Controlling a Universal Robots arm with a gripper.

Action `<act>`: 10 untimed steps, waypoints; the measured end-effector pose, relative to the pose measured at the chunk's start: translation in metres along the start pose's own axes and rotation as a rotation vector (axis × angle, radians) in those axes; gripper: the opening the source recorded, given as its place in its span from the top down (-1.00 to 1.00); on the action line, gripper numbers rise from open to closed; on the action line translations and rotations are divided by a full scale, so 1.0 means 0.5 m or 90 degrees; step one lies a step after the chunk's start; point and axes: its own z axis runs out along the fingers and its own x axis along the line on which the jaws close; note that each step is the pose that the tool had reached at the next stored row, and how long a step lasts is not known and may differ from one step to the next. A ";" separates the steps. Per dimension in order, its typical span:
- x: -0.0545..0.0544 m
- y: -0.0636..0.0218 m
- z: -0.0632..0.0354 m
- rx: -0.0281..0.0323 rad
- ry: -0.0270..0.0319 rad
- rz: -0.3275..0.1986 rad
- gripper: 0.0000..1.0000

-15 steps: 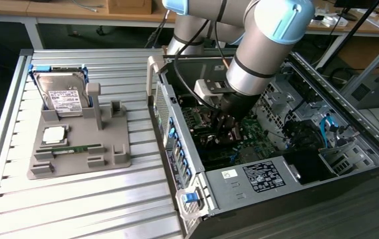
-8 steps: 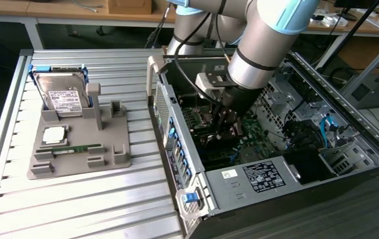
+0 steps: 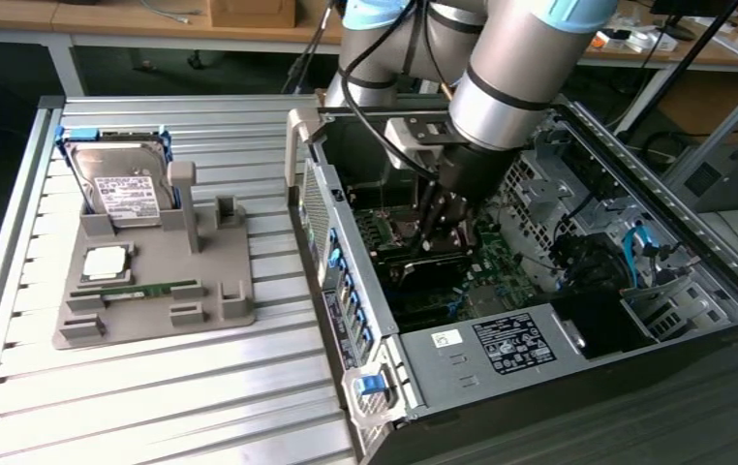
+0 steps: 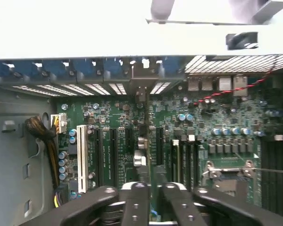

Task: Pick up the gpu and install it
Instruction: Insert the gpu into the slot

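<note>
The gpu [image 4: 142, 141] shows edge-on as a narrow dark strip standing over the expansion slots of the green motherboard [image 4: 108, 117]. Its silvery end bracket [image 4: 141, 96] sits against the case's rear wall. The near end of the card runs in between the tips of my gripper [image 4: 154, 188], whose jaws are drawn close together on that edge. In the exterior view the arm reaches down into the open computer case [image 3: 679, 252], with the gripper [image 3: 431, 242] low over the board.
On the exterior view's left a grey parts holder [image 3: 149, 300] carries a hard drive [image 3: 124, 189], a processor [image 3: 106, 260] and a green memory stick [image 3: 137, 289]. Cable bundles [image 4: 42, 132] and case walls crowd the board. Slatted tabletop [image 3: 149, 407] lies in front.
</note>
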 end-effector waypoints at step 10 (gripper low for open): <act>-0.001 -0.072 -0.004 -0.0179 -0.0016 0.000 0.79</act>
